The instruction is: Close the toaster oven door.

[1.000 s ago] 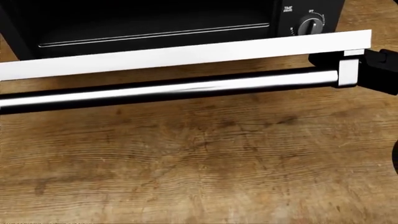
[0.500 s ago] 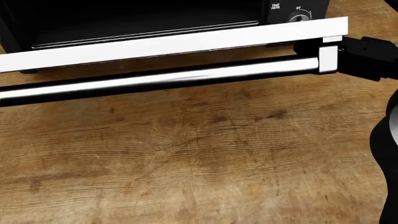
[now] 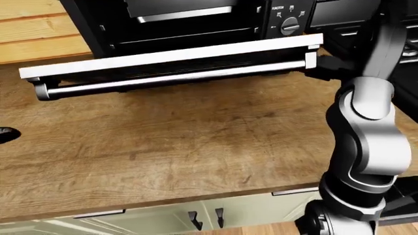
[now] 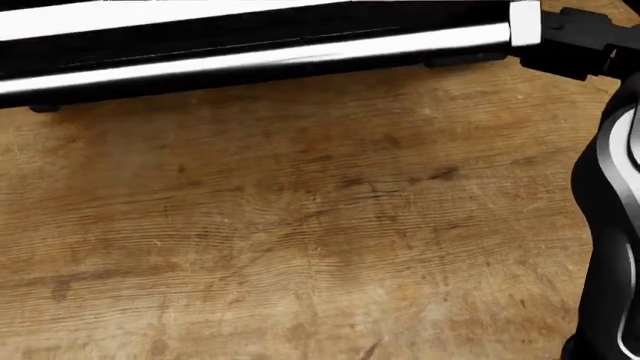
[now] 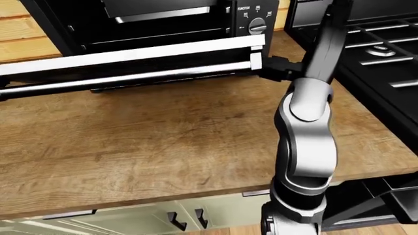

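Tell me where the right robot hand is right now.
In the right-eye view the right robot hand sits at the right end of the door handle, beside the stove.

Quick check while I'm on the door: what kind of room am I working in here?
Most likely a kitchen: a toaster oven sits on a wooden countertop, a black stove stands to its right, and pale cabinet fronts run below.
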Available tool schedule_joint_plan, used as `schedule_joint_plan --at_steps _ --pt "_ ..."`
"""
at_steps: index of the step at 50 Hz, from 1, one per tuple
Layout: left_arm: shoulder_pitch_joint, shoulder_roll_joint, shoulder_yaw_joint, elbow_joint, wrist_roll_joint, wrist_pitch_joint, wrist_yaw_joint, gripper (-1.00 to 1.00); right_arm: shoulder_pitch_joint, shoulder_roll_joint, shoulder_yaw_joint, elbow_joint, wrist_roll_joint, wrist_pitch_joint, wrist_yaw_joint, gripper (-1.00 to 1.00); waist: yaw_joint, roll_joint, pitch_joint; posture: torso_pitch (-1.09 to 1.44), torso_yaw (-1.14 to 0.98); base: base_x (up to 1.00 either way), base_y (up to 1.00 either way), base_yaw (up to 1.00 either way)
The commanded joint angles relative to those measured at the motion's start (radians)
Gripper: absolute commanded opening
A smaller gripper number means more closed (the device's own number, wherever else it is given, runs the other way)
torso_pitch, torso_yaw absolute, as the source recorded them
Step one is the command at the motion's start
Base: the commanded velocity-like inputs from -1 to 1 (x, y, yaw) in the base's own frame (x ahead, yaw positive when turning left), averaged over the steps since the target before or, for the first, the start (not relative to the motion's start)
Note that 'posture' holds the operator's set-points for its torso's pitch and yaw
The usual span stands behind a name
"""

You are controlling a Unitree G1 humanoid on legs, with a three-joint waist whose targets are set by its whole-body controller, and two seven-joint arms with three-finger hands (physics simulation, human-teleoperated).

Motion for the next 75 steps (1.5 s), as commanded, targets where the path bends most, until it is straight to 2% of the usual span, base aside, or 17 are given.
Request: schedule_joint_plan --at_steps 1,19,27,41,48,49,56,64,75 --pt "-0.014 0.018 0.018 -0.032 0.012 -0.013 -0.012 1.00 -0.064 0.003 0.046 -0.043 0.035 -0.076 0.031 1.00 0.009 -0.009 -0.028 0.00 0.00 0.00 0.00 0.00" --pt "-0.006 -0.029 0.029 -0.107 0.020 0.039 -0.043 1.00 -0.139 0.005 0.058 0.052 0.016 -0.120 0.036 1.00 0.025 -0.027 -0.034 0.00 0.00 0.00 0.00 0.00" --pt "-0.005 -0.037 0.033 -0.127 0.013 0.055 -0.048 1.00 -0.141 0.015 0.068 0.101 -0.003 -0.162 0.035 1.00 0.031 -0.033 -0.032 0.00 0.00 0.00 0.00 0.00" --pt "-0.015 -0.024 0.076 -0.255 -0.120 0.189 -0.002 1.00 -0.147 0.015 0.065 0.122 -0.013 -0.175 0.040 1.00 0.034 -0.033 -0.028 0.00 0.00 0.00 0.00 0.00" --pt "0.021 -0.069 0.080 -0.328 -0.144 0.207 0.001 1.00 -0.160 0.013 0.065 0.137 -0.014 -0.179 0.042 1.00 0.034 -0.031 -0.027 0.00 0.00 0.00 0.00 0.00" --pt "0.009 -0.077 0.088 -0.339 -0.181 0.254 0.022 1.00 -0.163 0.013 0.067 0.138 -0.014 -0.178 0.043 1.00 0.034 -0.031 -0.027 0.00 0.00 0.00 0.00 0.00" --pt "0.043 -0.117 0.081 -0.399 -0.190 0.254 0.036 1.00 -0.166 0.008 0.066 0.155 -0.020 -0.189 0.049 1.00 0.031 -0.032 -0.027 0.00 0.00 0.00 0.00 0.00" --pt "0.043 -0.123 0.090 -0.415 -0.199 0.274 0.037 1.00 -0.187 0.004 0.066 0.191 -0.025 -0.210 0.052 1.00 0.030 -0.032 -0.028 0.00 0.00 0.00 0.00 0.00" --pt "0.073 -0.166 0.105 -0.461 -0.213 0.291 0.052 1.00 -0.225 0.000 0.070 0.270 -0.031 -0.256 0.050 1.00 0.027 -0.031 -0.027 0.00 0.00 0.00 0.00 0.00"
